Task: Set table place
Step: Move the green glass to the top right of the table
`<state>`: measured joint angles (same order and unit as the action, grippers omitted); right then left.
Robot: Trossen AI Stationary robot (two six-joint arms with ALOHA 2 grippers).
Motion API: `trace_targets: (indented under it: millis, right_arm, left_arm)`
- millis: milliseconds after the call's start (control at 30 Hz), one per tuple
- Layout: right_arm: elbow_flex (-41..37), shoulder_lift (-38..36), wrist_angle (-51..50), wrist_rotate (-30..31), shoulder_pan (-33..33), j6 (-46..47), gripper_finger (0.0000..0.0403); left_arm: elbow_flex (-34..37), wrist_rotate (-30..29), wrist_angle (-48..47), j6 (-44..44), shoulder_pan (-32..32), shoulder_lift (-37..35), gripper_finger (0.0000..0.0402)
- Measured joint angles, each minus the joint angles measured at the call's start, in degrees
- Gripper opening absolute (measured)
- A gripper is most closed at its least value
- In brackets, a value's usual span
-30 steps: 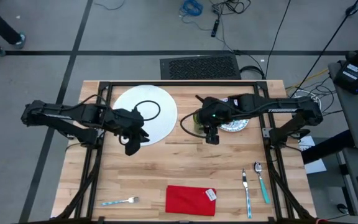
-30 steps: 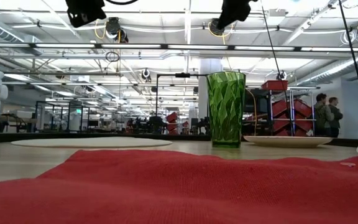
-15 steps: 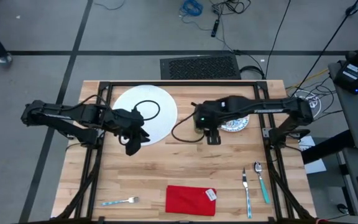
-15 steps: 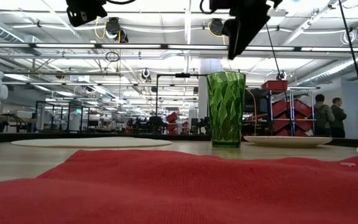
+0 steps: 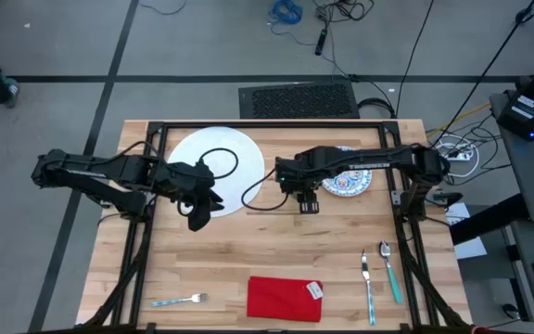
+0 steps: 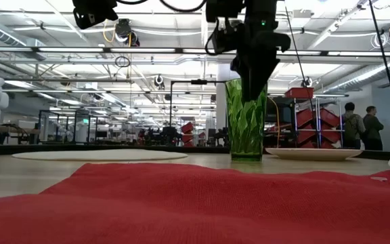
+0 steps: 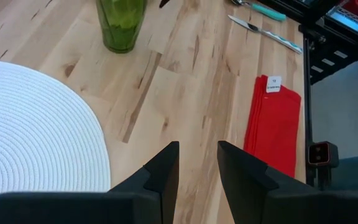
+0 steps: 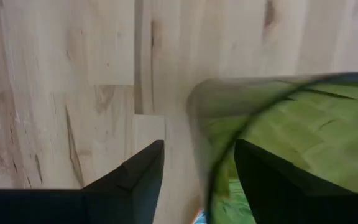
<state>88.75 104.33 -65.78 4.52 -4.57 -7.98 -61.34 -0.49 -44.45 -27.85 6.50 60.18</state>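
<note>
Now the right gripper (image 6: pixel 252 81) straddles the green cup's (image 6: pixel 246 119) rim, fingers apart; the left gripper (image 5: pixel 198 215) hovers with its 2 fingers (image 7: pixel 163 171) apart.

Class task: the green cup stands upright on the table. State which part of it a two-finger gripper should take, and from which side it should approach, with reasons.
Take the green cup by its rim, coming from straight above. It stands upright with its mouth open, so one finger can go inside and one outside the wall. The right gripper is placed this way, its fingers either side of the rim. The left gripper waits open beside the white placemat.
</note>
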Motion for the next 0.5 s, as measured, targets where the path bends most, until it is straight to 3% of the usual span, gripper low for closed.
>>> trace_targets:
  millis: [100, 267, 500]
  right_arm:
    - [0.00, 1.27, 0.03, -0.09, 0.24, 0.93, 0.0136]
    - [0.00, 1.49, 0.96, -0.03, 0.52, 2.71, 0.0019]
    - [-0.02, -0.68, 1.20, -0.14, 0.91, 5.89, 0.0003]
  left_arm:
    - [0.00, 0.00, -0.02, 0.08, 0.00, 0.00, 0.0095]
    - [-0.02, 0.00, -0.05, 0.16, 0.00, 0.02, 0.0095]
    - [-0.04, 0.00, -0.55, 0.25, 0.00, 0.00, 0.0095]
